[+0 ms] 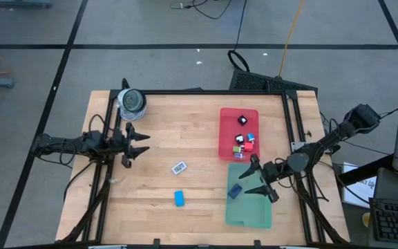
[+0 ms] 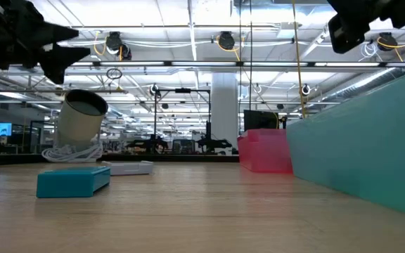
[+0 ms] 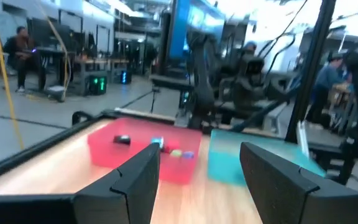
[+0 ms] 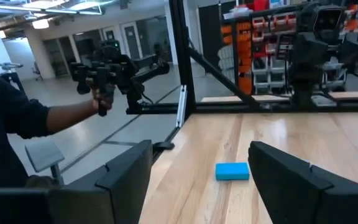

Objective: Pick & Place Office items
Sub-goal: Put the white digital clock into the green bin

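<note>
My left gripper (image 1: pixel 140 144) hangs open above the table's left part, near the grey roll (image 1: pixel 131 102); in its wrist view the open fingers (image 3: pixel 197 180) frame the far-off trays. My right gripper (image 1: pixel 258 176) is open above the green tray's (image 1: pixel 251 211) far end and touches nothing; its wrist view (image 4: pixel 197 180) looks toward the blue bar (image 4: pixel 232 171). A dark block (image 1: pixel 235 191) lies in the green tray. The red tray (image 1: pixel 228 145) holds several small coloured pieces (image 1: pixel 244 142). The blue bar (image 1: pixel 179 198) and the white tag (image 1: pixel 179 167) lie flat on the wood.
The grey roll (image 2: pixel 83 119) stands at the table's far left corner on a loop of white cord. A black frame (image 1: pixel 206 92) borders the table. Bare wood (image 1: pixel 185 131) lies between the arms. A person's dark-sleeved arm (image 4: pixel 17 118) shows beyond the table.
</note>
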`<action>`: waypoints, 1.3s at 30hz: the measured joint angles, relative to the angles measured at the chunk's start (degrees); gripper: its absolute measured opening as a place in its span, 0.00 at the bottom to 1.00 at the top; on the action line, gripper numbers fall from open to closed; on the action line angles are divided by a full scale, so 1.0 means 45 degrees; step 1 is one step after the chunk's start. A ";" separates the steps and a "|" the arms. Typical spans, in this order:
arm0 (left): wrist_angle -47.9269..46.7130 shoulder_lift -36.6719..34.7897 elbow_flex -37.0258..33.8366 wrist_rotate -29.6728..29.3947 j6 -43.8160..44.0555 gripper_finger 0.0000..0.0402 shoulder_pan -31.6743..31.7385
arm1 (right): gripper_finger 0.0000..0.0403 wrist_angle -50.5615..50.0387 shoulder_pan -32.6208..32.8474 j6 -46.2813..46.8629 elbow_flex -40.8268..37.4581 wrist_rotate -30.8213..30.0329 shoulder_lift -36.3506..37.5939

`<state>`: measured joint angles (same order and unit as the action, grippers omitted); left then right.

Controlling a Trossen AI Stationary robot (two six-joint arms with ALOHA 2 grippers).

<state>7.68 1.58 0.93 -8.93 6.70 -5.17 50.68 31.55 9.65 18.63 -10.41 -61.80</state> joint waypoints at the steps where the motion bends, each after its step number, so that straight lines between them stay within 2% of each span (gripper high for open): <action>1: 0.0176 0.0000 0.0004 0.0100 0.0108 0.56 -0.0005 | 0.63 0.0028 0.0000 -0.0052 0.0000 0.0000 0.0000; 5: 0.0808 0.0000 0.0004 0.0690 0.1855 0.56 -0.0051 | 0.63 -0.0100 0.0000 -0.0072 0.0000 0.0000 0.0000; 9: 0.0727 0.0099 0.0004 0.0647 0.3579 0.56 -0.0049 | 0.63 -0.0266 0.0000 -0.0286 0.0000 0.0000 0.0000; 12: 0.0647 0.0536 0.0004 0.0718 0.5280 0.56 -0.0049 | 0.63 -0.0453 0.0000 -0.0312 0.0000 0.0000 0.0000; 15: 0.0733 0.1256 0.0004 0.0930 0.6191 0.56 -0.0102 | 0.63 -0.0568 0.0000 -0.0310 0.0000 0.0000 0.0000; 17: 0.1123 0.1965 0.0000 0.0645 0.6250 0.56 -0.0338 | 0.63 -0.0606 0.0000 -0.0310 0.0000 0.0000 0.0000; 20: 0.2693 0.3462 0.0000 0.0083 0.5298 0.56 -0.1029 | 0.63 -0.0642 0.0000 -0.0307 0.0000 0.0000 0.0000; 23: 0.4691 0.5351 0.0004 -0.0914 0.4289 0.56 -0.1879 | 0.63 -0.0650 0.0000 -0.0307 0.0000 0.0000 0.0000; 25: 0.4976 0.6674 0.0194 -0.1718 0.3879 0.56 -0.2418 | 0.63 -0.0658 0.0000 -0.0307 0.0000 0.0000 -0.0001; 27: 0.4463 0.8011 0.0681 -0.2595 0.3919 0.56 -0.2853 | 0.63 -0.0661 0.0000 -0.0307 0.0000 0.0000 0.0000; 31: 0.1862 1.0905 0.2557 -0.3712 0.4784 0.56 -0.3365 | 0.63 -0.0836 0.0000 -0.0308 0.0000 0.0000 0.0000; 39: -0.4315 1.6452 0.8047 -0.3690 0.6007 0.59 -0.3542 | 0.63 -0.0943 -0.0311 -0.0119 -0.0236 0.0005 -0.0005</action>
<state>-11.73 75.62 37.14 -25.54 33.73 -21.11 46.44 30.15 9.12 17.57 -10.39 -61.82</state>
